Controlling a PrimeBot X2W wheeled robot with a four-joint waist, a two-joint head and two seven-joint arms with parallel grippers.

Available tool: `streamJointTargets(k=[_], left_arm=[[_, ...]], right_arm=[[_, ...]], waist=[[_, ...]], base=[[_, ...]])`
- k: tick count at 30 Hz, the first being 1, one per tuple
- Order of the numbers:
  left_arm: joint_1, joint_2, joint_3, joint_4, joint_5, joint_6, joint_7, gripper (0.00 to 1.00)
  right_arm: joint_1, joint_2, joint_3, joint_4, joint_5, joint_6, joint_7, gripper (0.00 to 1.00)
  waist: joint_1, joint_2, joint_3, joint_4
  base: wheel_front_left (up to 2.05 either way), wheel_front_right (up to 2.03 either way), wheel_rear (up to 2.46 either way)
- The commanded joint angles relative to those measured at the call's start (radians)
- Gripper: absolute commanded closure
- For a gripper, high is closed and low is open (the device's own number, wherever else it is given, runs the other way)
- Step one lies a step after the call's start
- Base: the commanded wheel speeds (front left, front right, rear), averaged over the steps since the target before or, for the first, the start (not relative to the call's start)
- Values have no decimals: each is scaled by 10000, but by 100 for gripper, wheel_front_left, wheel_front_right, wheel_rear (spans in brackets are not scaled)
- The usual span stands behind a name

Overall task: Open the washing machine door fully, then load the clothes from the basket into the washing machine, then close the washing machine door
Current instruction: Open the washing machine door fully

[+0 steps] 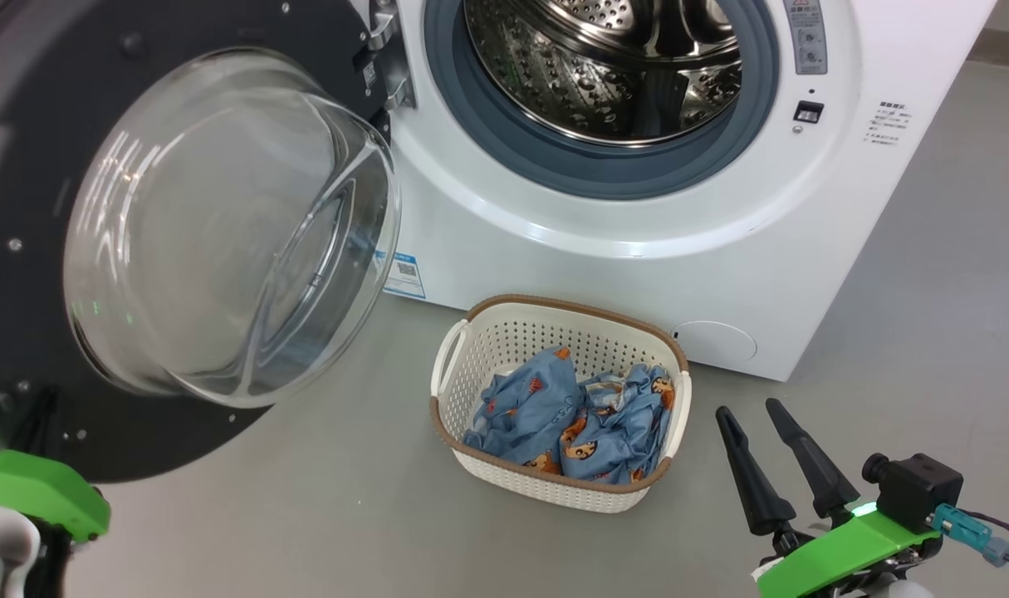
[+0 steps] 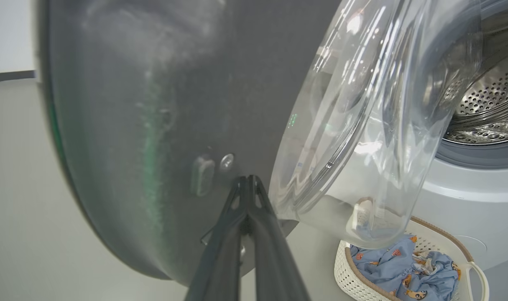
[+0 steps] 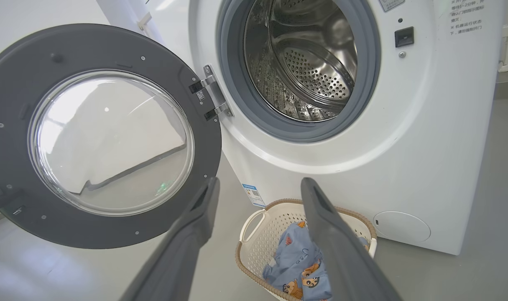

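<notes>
Washing machine (image 1: 637, 274): heavy, fixed, top centre; drum clear for you.
Washing machine door (image 1: 14, 332): stiff, hinged, wide open at left; push on the black rim, not the glass.
Basket (image 1: 554, 490): light plastic, lower centre.
Clothes (image 1: 554, 415): soft, bunched inside it; pinch a raised fold.
Left gripper (image 2: 247, 184): closed, empty, tips at the door rim.
Right gripper (image 1: 746, 407): spread wide, empty, lower right.

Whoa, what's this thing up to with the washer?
It's doing laundry. The washing machine door is swung open, and the left gripper, fingers closed together, has its tips at the door's dark inner face, apparently pushing it wider. The right gripper hangs beside the basket with its fingers spread. The blue bear-print clothes lie in the basket, and the steel drum looks empty.
</notes>
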Motion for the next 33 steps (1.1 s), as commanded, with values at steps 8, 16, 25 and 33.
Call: streamJointTargets(k=[8, 16, 25, 33], left_arm=[[-1819, 761, 159, 1816, 324, -304, -309, 100], [-2703, 647, -58, 3271, 440, -507, -730, 100], [-3266, 712, -289, 4274, 490, -766, -1073, 100], [-3546, 661, -477, 4761, 481, -895, -1299, 100]], right_arm=[[-536, -2, 166, -263, -138, 16, -120, 0], [-666, 6, 303, -198, -89, 16, -120, 0], [-675, 5, 252, -161, -27, 16, -120, 0], [-677, 12, 222, -172, -21, 16, -120, 0]], waist=[[0, 0, 310, 210], [0, 0, 385, 189], [0, 0, 386, 130], [0, 0, 365, 182]], base=[[0, 0, 0], [0, 0, 0], [0, 0, 0], [0, 0, 0]])
